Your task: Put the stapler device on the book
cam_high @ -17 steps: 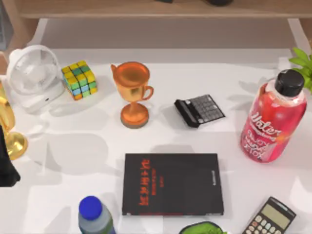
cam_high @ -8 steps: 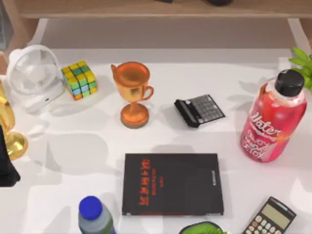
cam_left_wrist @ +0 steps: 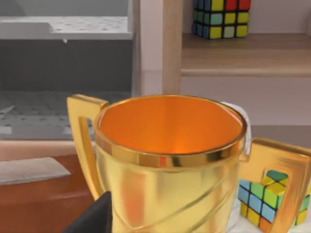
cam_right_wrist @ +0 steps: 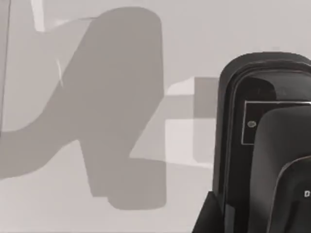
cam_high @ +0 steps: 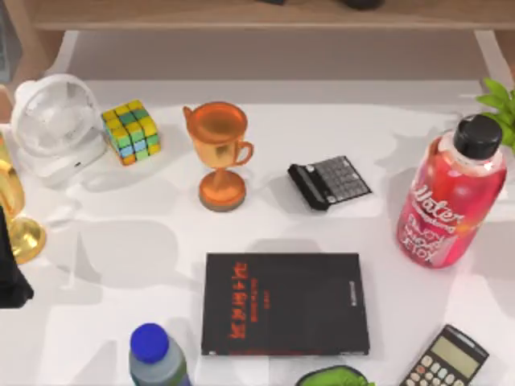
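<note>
The book (cam_high: pixel 286 304) lies flat at the front middle of the table, black with red lettering, and nothing rests on it. Behind it and a little to the right lies a small black device with a grey gridded face (cam_high: pixel 330 183), a calculator, lying free with no gripper near it. My left arm (cam_high: pixel 10 277) sits at the table's left edge beside a gold trophy (cam_left_wrist: pixel 167 165). A dark part of the left gripper (cam_left_wrist: pixel 92 218) shows low in the left wrist view. In the right wrist view my right gripper (cam_right_wrist: pixel 209 218) hangs over the white table beside a black stapler (cam_right_wrist: pixel 265 145).
A white fan (cam_high: pixel 52 125), a colour cube (cam_high: pixel 131 131) and a bronze trophy (cam_high: pixel 219 153) stand at the back left. A red bottle (cam_high: pixel 451 197) stands at the right, a calculator (cam_high: pixel 445 359) front right, and a blue-capped bottle (cam_high: pixel 154 358) and a green item (cam_high: pixel 334 376) at the front edge.
The shadows on the right side of the table have shifted and now darken the area around the red bottle. No object on the table has moved.
</note>
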Robot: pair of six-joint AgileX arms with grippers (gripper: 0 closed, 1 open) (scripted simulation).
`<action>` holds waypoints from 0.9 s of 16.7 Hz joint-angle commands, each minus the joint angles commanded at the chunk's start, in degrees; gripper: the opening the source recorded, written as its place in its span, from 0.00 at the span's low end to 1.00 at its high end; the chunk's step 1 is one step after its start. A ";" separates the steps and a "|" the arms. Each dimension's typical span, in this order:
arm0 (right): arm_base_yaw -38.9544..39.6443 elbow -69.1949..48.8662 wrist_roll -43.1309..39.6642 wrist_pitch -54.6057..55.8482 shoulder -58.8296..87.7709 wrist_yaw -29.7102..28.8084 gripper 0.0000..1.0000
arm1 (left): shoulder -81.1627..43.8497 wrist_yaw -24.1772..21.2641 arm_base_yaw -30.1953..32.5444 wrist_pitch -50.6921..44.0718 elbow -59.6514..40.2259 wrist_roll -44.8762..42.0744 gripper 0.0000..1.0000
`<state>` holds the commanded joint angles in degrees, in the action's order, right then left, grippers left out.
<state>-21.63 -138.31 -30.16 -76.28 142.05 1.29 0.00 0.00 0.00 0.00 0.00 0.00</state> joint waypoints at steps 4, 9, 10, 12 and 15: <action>3.81 3.52 8.66 -0.99 -10.93 -1.73 0.00 | 0.00 0.00 0.00 0.00 0.00 0.00 1.00; 14.14 10.42 23.99 -0.10 -23.48 -3.69 0.00 | 0.00 0.00 0.00 0.00 0.00 0.00 1.00; 17.00 11.99 27.42 0.54 -25.39 -3.99 0.00 | 0.00 0.00 0.00 0.00 0.00 0.00 1.00; 23.51 15.33 34.48 2.35 -28.36 -4.45 0.00 | 0.00 0.00 0.00 0.00 0.00 0.00 1.00; 34.38 20.75 45.16 5.76 -31.15 -4.89 0.00 | 0.00 0.00 0.00 0.00 0.00 0.00 1.00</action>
<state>12.75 -117.56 15.00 -70.53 110.90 -3.59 0.00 0.00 0.00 0.00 0.00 0.00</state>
